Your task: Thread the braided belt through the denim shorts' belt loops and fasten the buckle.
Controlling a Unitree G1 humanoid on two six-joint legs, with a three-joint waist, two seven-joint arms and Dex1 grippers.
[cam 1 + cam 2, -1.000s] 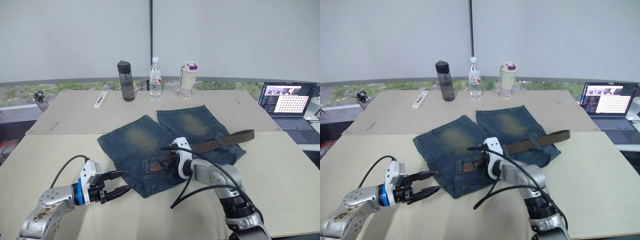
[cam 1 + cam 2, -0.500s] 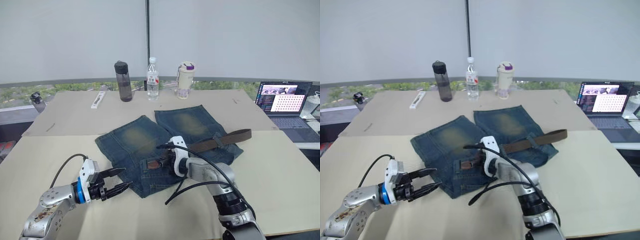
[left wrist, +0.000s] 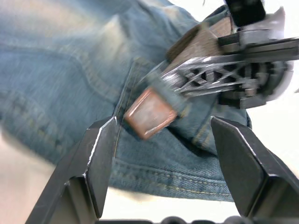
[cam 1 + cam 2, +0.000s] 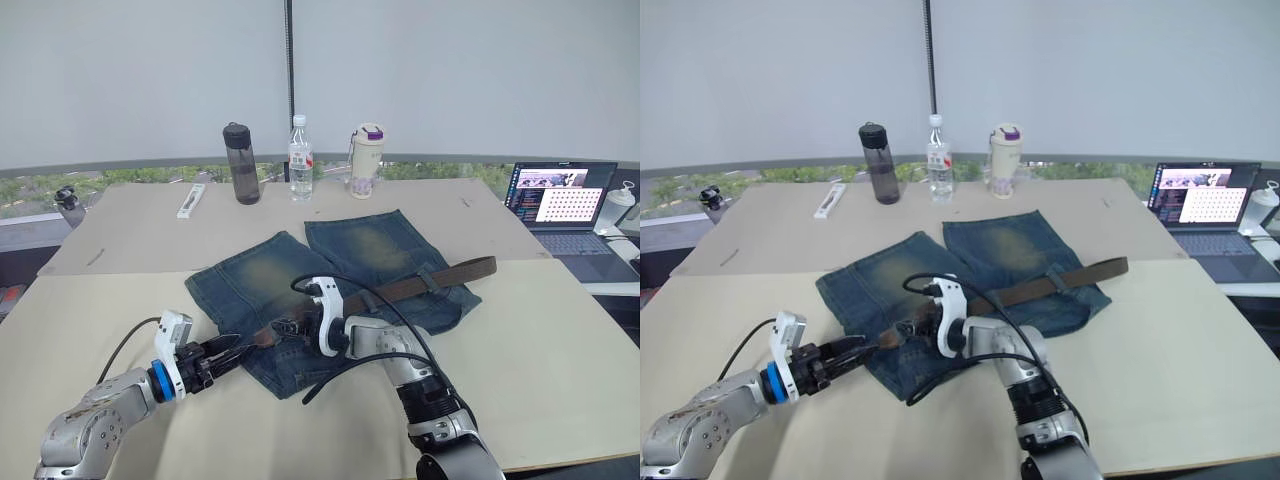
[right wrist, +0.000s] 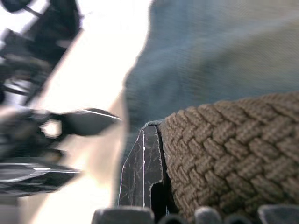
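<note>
The denim shorts (image 4: 300, 285) lie flat on the cream table (image 4: 540, 370), legs pointing away from me. The braided belt (image 4: 455, 273) runs from the right edge of the shorts across the waistband, under a belt loop (image 4: 430, 279). My right gripper (image 4: 287, 328) is shut on the belt close to its brown tip (image 3: 149, 114). That tip hangs between the spread fingers (image 3: 100, 154) of my open left gripper (image 4: 230, 350), untouched by them. The buckle is out of view.
Along the far edge of the table stand a dark bottle (image 4: 236, 163), a clear water bottle (image 4: 299, 158) and a cream tumbler with a purple lid (image 4: 364, 160). A white flat object (image 4: 188, 200) lies far left. An open laptop (image 4: 558, 205) sits at the right.
My right gripper has carried the belt end leftward across the waistband. The tip now sits between my left gripper's fingers, which have edged toward it. The camera shifted slightly.
</note>
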